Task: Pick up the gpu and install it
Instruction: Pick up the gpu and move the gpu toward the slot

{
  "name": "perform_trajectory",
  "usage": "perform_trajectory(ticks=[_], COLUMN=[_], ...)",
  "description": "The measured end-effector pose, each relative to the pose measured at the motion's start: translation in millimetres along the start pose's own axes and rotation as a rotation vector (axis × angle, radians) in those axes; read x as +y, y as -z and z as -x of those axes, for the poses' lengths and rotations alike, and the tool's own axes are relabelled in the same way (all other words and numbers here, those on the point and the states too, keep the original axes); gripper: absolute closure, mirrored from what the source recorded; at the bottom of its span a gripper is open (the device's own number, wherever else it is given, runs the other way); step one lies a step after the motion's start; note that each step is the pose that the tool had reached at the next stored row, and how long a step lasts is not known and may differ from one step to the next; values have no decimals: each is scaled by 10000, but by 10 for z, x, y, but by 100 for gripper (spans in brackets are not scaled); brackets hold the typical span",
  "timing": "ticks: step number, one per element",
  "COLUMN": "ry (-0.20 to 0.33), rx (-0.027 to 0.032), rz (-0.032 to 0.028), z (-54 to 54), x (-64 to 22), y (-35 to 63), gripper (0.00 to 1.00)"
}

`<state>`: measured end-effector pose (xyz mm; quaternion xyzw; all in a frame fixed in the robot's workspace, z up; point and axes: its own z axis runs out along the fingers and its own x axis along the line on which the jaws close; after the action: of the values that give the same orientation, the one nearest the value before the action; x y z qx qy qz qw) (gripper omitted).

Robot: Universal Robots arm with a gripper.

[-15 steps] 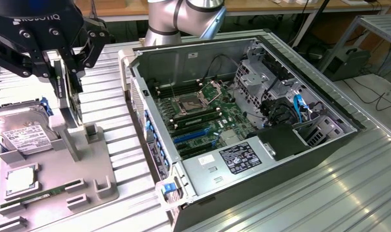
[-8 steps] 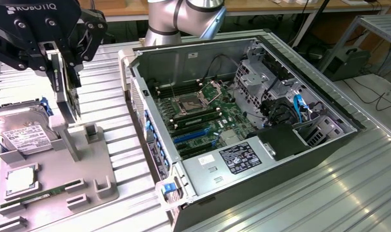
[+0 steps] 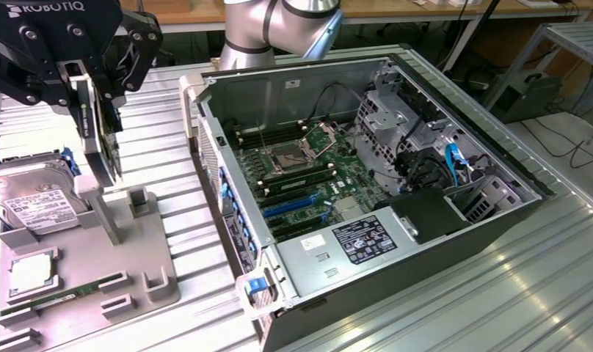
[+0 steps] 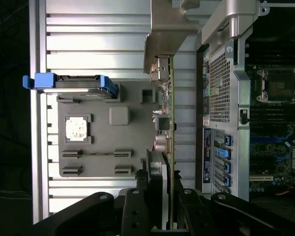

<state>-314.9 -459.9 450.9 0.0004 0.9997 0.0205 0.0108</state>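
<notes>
Your gpu point(image 3: 100, 139) hangs upright, a slim dark card that you see nearly edge-on in the exterior view. Its upper end is clamped in the gripper point(image 3: 93, 84). Its lower end sits just above the grey parts tray point(image 3: 130, 257), to the exterior view's left of the open computer case point(image 3: 424, 293). From the wrist view you get its thin green board edge, with the black cooler on one face and a silvery bracket at the far end.

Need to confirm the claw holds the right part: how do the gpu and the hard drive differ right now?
The gpu is clamped in the claw and hangs on edge; the hard drive sits in the grey holder, untouched. The gpu is a slim dark card; the hard drive is a silver box with a white label and blue side rails. Both are outside the computer case.
</notes>
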Motion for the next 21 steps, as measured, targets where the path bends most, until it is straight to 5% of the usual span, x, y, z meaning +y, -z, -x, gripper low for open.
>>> perform_trajectory(ticks=[21], ry=[-1], rx=[0], rz=[1], z=[259], x=[0], y=[-6], gripper=[72])
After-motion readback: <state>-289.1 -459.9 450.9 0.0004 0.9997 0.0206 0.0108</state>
